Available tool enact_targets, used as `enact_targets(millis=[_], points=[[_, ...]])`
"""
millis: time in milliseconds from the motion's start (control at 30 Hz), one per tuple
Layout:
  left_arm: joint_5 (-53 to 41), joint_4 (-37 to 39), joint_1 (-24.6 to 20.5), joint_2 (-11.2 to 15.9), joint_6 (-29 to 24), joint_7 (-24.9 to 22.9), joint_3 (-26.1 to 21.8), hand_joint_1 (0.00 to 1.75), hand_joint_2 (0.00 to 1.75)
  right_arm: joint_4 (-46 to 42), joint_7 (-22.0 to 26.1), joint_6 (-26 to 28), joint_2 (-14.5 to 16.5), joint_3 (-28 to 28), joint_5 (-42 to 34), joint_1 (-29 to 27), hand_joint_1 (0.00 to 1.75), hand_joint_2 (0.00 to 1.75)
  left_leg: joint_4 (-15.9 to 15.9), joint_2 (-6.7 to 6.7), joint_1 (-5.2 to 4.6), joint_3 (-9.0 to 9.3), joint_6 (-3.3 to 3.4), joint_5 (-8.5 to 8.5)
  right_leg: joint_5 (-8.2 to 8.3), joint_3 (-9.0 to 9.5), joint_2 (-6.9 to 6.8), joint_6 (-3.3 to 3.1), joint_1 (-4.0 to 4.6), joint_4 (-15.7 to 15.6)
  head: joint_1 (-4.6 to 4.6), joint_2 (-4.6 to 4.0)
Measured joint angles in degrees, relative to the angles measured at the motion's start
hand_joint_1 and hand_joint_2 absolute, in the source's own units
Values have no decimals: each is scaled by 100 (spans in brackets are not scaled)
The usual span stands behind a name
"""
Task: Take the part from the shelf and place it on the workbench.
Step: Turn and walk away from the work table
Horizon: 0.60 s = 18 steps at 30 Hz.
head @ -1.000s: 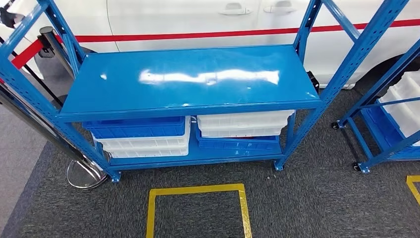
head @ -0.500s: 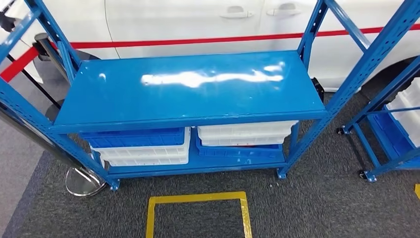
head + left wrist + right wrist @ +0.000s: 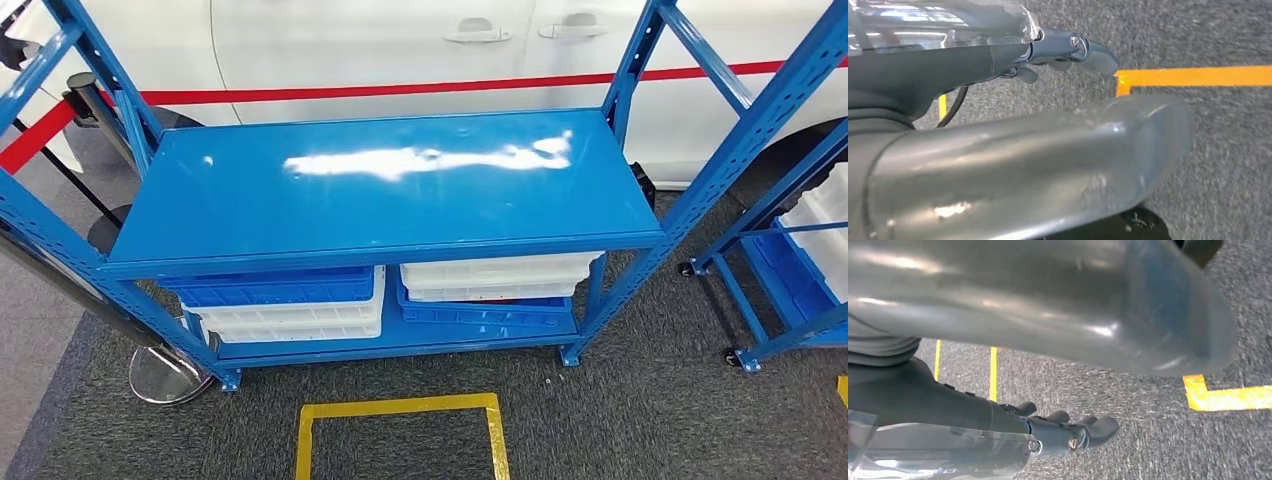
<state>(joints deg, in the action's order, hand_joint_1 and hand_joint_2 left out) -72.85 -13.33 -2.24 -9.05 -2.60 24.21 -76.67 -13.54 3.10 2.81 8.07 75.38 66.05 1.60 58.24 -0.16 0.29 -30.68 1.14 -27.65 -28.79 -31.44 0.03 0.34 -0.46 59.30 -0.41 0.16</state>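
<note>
I am facing the blue shelf [image 3: 385, 185], seeing no part on it. My left robot hand [image 3: 1068, 50] and right robot hand [image 3: 1063, 430] are hanging loose, holding nothing; next I judge I must locate the part.

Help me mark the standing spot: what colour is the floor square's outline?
Yellow tape outline, best in the head view.

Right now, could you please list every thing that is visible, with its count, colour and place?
rack: one, blue, ahead.
white bins: several, low shelf, stacked.
blue bins: two or more, low shelf, stacked with the white.
second rack: one, blue, on wheels, right, holds bins.
car: one, white, red stripe, behind.
floor mark: yellow outline, on the carpet before the rack.
post: one, silvery base, left.
left hand: grey, holds nothing, above carpet.
right hand: grey, holds nothing, above carpet.
</note>
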Motion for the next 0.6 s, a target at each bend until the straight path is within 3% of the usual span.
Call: enact_targets(millis=[67,133,167,200,233,300,333,400,467,533,600], points=[[-4,0,-7,-2,0,-1,-7,0,0,0,-3,20,0,5,1,4,0,175,-72,13,28,32,68,58,-252,-163,2,45,-5,358,30,1],[-12,0,-12,-2,0,-1,-10,0,0,1,-11,59,0,16,1,5,0,175,-79,18,19,18,95,68,-614,-530,2,70,-20,1091,56,1],[-15,0,-11,-2,-1,-1,-12,0,0,1,-24,81,0,21,1,5,0,175,-76,18,17,14,100,64,-704,-688,1,88,-32,1394,58,0],[-19,0,-9,-3,-2,-2,-14,0,0,1,-44,99,0,25,1,4,0,175,-72,18,18,17,106,57,-676,-757,1,117,-51,1509,57,0],[-23,0,-8,-4,-3,-2,-15,0,0,1,-71,113,0,26,2,3,0,175,-61,14,23,24,108,46,-537,-716,0,155,-80,1400,57,0],[-30,-1,-8,-3,-7,-5,-16,0,0,3,-114,136,4,30,1,3,0,175,0,0,33,30,80,-2,-134,-388,-4,260,-162,689,65,-1],[-31,-2,-10,2,-11,-7,-18,0,0,6,-123,150,15,34,-5,6,0,175,54,-10,27,14,47,-43,-7,-230,9,295,-183,350,80,0],[-31,-5,-14,14,-20,-10,-26,0,0,13,-118,188,35,51,-38,20,0,87,129,-20,-6,-21,-12,-108,53,-87,38,256,-197,26,82,0],[-31,-7,-17,17,-31,-10,-39,0,0,14,-108,214,40,76,-75,30,0,0,126,-22,-10,-21,-38,-117,53,-91,54,170,-176,25,61,-1],[-31,-7,-16,17,-56,-10,-51,0,0,14,-103,220,40,102,-87,30,0,0,102,-23,6,-9,-60,-106,58,-90,55,155,-155,24,58,-1],[-31,-7,-15,17,-96,-11,-60,0,87,14,-104,219,40,117,-84,30,0,0,83,-23,11,-1,-77,-97,56,-91,55,139,-142,25,56,-1]])
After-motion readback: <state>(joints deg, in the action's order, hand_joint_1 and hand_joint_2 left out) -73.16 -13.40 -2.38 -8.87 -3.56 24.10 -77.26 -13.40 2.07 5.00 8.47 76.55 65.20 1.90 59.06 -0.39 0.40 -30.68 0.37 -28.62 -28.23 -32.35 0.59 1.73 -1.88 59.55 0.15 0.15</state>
